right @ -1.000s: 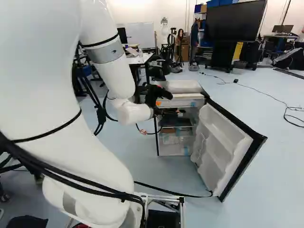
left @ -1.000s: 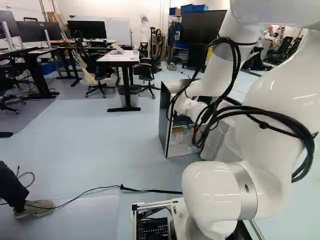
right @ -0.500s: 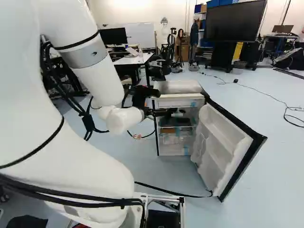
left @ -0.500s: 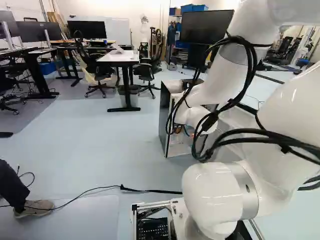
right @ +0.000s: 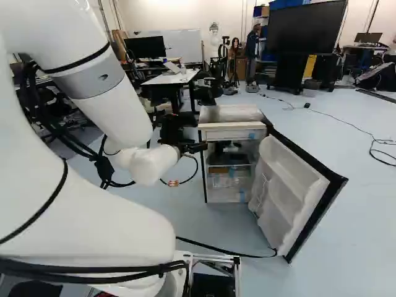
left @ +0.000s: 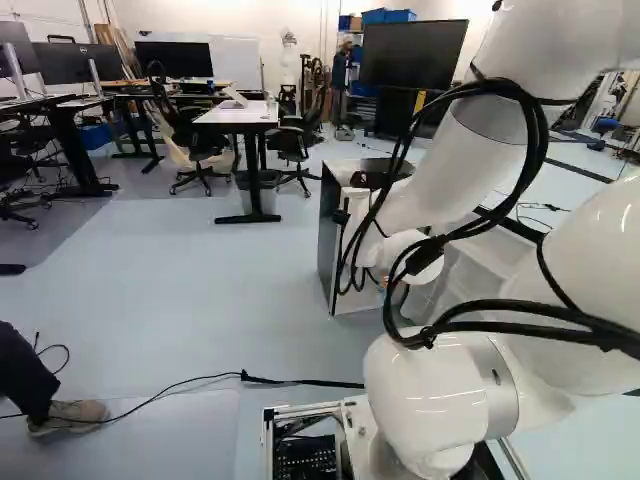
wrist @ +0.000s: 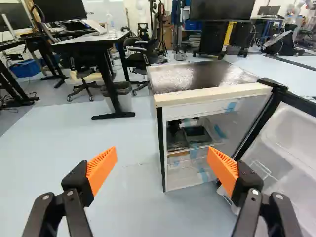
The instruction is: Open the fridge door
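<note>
Wrist view shows the gripper (right: 201,133) spread wide, the fridge door (wrist: 291,143) standing open.

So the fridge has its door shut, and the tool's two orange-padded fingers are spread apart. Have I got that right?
Not quite: the door of the fridge isn't shut. The right base view shows it standing wide open, swung out to the side. The rest is right: in the wrist view, the tool has its two orange-padded fingers spread apart.
</note>
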Controlling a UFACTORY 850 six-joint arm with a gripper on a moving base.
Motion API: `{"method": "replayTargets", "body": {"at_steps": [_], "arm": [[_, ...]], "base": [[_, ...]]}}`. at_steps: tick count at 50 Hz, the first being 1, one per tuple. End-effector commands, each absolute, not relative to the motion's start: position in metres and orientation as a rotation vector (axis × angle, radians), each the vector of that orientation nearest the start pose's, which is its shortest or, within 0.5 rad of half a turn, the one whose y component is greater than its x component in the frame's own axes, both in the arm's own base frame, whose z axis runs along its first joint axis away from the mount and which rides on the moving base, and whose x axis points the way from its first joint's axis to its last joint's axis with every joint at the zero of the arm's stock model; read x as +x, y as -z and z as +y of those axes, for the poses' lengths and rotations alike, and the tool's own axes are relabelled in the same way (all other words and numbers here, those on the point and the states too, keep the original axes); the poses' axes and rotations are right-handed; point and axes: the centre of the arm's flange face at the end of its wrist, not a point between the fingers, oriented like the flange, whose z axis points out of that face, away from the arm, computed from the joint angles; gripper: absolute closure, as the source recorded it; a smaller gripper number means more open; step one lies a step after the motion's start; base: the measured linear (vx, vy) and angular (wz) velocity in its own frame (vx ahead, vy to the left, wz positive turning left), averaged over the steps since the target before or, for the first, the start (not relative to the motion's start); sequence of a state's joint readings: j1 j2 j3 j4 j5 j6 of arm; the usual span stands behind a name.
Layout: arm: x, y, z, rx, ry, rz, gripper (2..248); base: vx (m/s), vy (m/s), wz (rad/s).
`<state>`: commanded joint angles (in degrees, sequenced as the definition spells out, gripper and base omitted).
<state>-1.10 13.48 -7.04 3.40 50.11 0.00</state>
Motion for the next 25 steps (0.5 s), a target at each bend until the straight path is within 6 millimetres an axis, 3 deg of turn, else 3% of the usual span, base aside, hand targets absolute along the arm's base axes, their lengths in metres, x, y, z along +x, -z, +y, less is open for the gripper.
{"method": "replayTargets", "body": {"at_steps": [25], "arm": [[0.271,-0.366,-0.001,-2.559,1.825,0.006,3]], "base": [[0.0,0.0,0.0]]}}
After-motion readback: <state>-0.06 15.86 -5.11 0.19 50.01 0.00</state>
